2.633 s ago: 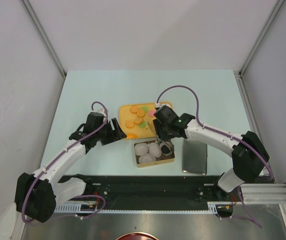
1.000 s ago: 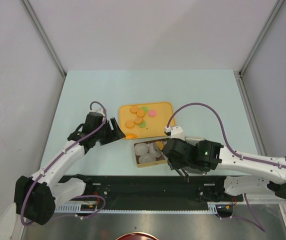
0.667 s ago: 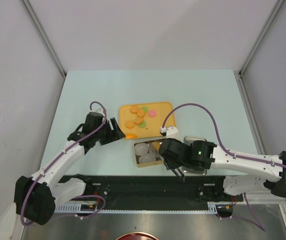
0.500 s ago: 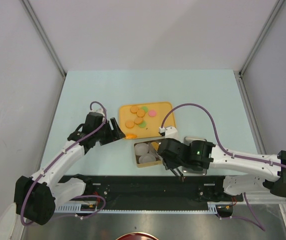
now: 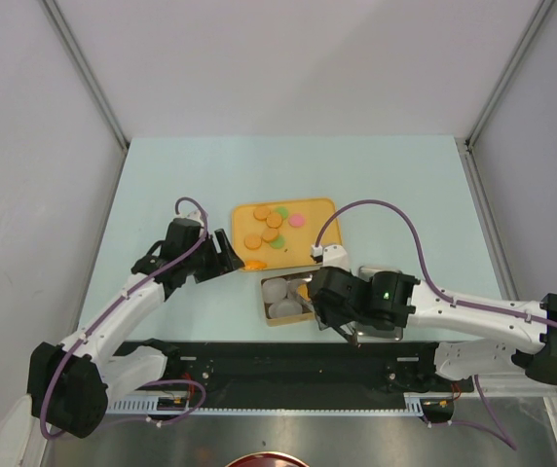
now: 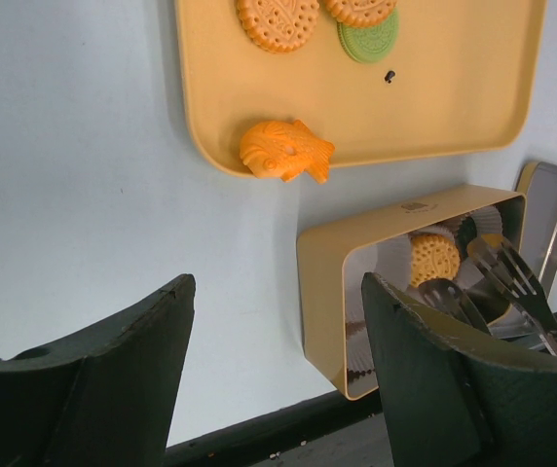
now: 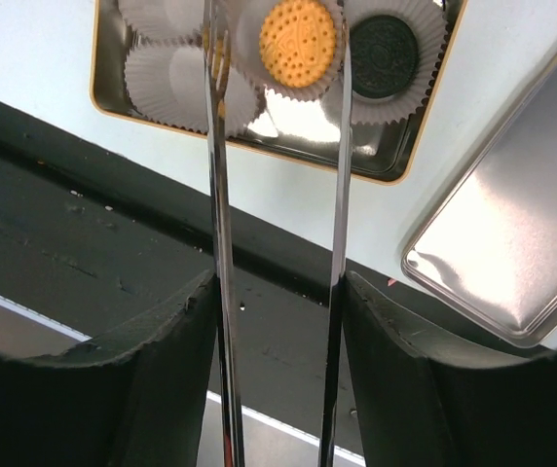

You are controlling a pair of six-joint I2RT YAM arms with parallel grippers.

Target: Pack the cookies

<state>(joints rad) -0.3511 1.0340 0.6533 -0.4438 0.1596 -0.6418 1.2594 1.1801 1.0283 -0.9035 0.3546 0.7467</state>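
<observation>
Several cookies, orange [image 5: 252,240], green [image 5: 277,243] and one pink [image 5: 297,220], lie on a yellow tray [image 5: 314,239]. A gold tin [image 5: 264,300] in front of it holds white paper cups. In the right wrist view an orange cookie [image 7: 302,42] and a black cookie [image 7: 382,56] each sit in a cup. My right gripper [image 7: 278,292] holds metal tongs [image 7: 218,195]; their open tips hang over the tin, either side of the orange cookie. My left gripper [image 6: 278,292] is open and empty, above the table left of the tin [image 6: 322,282].
An orange fish-shaped piece [image 6: 283,151] lies on the tray's front left rim. The tin's silver lid [image 7: 502,253] lies on the table right of the tin, mostly under my right arm in the top view. A black rail runs along the table's near edge.
My right arm left the tray and swung down to the tin, then edged left over it with the tongs. The left arm has not moved.
</observation>
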